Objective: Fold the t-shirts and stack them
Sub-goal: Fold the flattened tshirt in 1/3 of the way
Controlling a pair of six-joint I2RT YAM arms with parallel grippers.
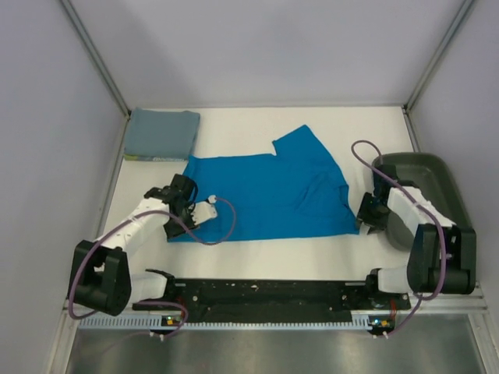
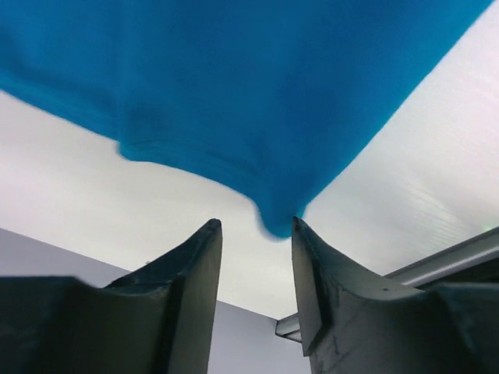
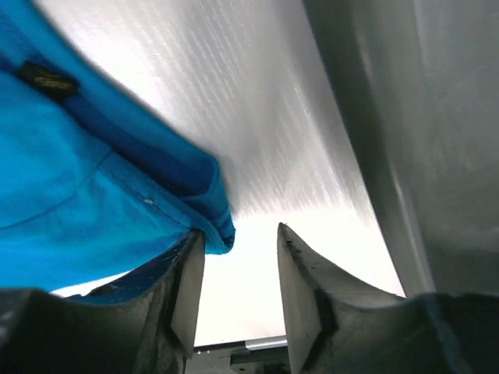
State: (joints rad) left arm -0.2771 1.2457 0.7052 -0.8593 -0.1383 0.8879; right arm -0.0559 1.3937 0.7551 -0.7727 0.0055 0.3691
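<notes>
at the tips of your left gripper (image 2: 256,226) and right gripper (image 3: 238,234), both parted and clamping nothing, lie two corners of the bright cobalt blue cloth t-shirt (image 1: 273,199), placed for an even lift.

A robotics lab test cell: a white tabletop (image 1: 234,128) boxed in by plain grey panels (image 1: 265,47) and metal posts (image 1: 95,56), with a left arm (image 1: 136,224) and right arm (image 1: 425,234) bolted to a black rail (image 1: 265,294) at its near edge.

We see a dark green tray (image 1: 430,165) at the right side of the white tabletop (image 1: 242,125), near the wall.
</notes>
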